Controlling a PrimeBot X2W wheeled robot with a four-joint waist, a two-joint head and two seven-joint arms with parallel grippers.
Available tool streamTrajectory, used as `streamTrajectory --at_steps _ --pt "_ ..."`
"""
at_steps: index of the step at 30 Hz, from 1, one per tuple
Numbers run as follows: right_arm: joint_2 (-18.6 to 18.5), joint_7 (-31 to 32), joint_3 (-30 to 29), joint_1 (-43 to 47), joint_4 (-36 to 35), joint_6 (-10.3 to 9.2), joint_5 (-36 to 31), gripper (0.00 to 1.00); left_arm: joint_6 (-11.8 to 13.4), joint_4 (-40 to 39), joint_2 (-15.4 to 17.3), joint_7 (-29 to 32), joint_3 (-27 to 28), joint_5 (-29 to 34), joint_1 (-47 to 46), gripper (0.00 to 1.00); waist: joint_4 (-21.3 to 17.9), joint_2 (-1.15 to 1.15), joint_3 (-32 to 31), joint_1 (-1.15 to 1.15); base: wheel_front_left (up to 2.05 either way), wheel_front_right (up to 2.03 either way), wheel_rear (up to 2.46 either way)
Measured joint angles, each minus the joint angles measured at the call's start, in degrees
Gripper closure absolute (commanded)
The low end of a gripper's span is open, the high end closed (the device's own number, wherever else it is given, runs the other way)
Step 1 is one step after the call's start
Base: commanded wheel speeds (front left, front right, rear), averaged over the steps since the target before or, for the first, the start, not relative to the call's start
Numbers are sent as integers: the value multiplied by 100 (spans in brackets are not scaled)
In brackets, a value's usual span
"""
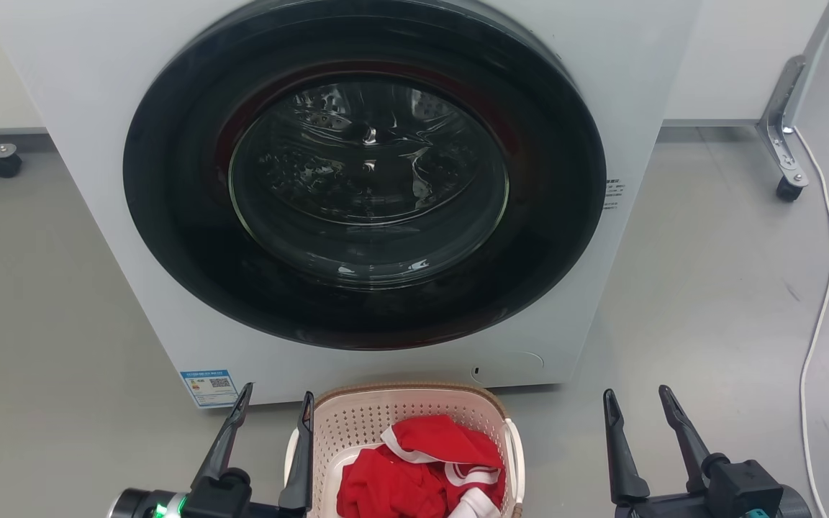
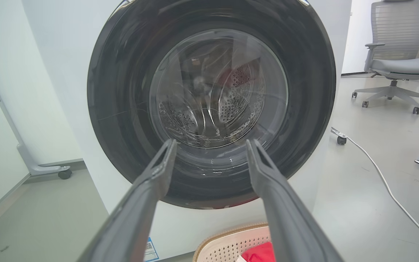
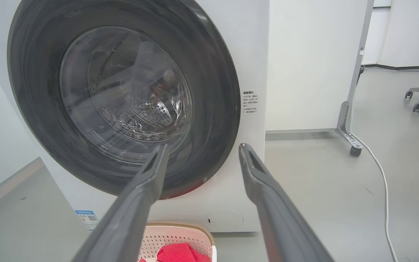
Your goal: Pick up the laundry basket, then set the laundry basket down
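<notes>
The laundry basket (image 1: 357,424) sits on the floor right in front of the washing machine, cream-white and perforated with a brown rim, holding red and white clothes (image 1: 422,467). Its far rim shows low in the left wrist view (image 2: 227,240) and in the right wrist view (image 3: 176,233). My left gripper (image 1: 275,404) stands open just left of the basket, its inner finger beside the left rim. To the basket's right, my right gripper (image 1: 637,403) is open and apart from it. Both hold nothing.
The white washing machine (image 1: 98,180) with its shut dark round door (image 1: 364,173) fills the space ahead. A white cable (image 1: 821,302) runs along the floor at right, near a caster foot (image 1: 789,188). An office chair (image 2: 398,65) stands farther right.
</notes>
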Motion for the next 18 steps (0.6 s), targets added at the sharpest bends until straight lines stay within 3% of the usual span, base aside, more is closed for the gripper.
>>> streamTrajectory --at_steps 18 --pt "1 -1 -92 32 -51 0 -94 0 0 -27 -32 0 121 -10 17 0 0 0 25 0 0 0 0"
